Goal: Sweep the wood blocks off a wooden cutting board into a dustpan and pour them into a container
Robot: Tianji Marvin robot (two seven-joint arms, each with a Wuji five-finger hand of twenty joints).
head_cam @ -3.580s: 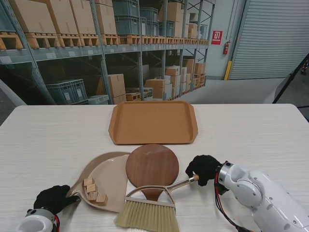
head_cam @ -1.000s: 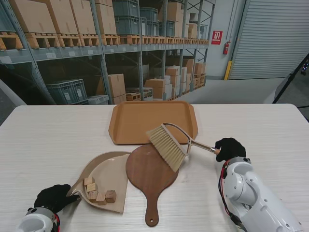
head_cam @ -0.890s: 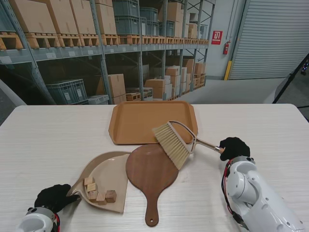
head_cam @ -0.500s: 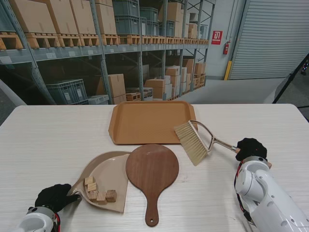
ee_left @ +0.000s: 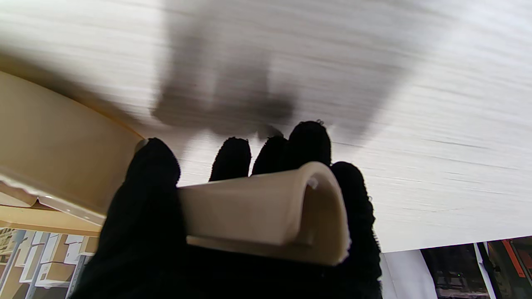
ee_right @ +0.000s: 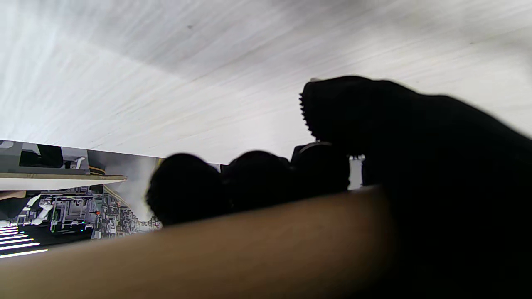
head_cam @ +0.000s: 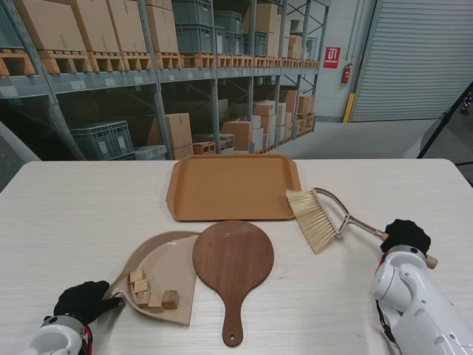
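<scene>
The beige dustpan (head_cam: 164, 271) lies on the table, left of the round wooden cutting board (head_cam: 233, 259), with several wood blocks (head_cam: 152, 293) in it. My left hand (head_cam: 83, 302), black-gloved, is shut on the dustpan handle (ee_left: 262, 211). My right hand (head_cam: 403, 235) is shut on the brush's wooden handle (ee_right: 199, 253). The brush (head_cam: 318, 219) hangs to the right of the board, bristles pointing left. No blocks show on the board. The orange tray (head_cam: 234, 186) sits farther from me, behind the board.
The white table (head_cam: 89, 214) stretches bare to the left and to the far right of the tray. Warehouse shelving (head_cam: 148, 74) stands beyond its far edge. My right forearm (head_cam: 414, 310) fills the near right corner.
My right hand has lifted the brush off the board's near edge and carried it right, past the board. The dustpan gained another block; my left hand stayed put.
</scene>
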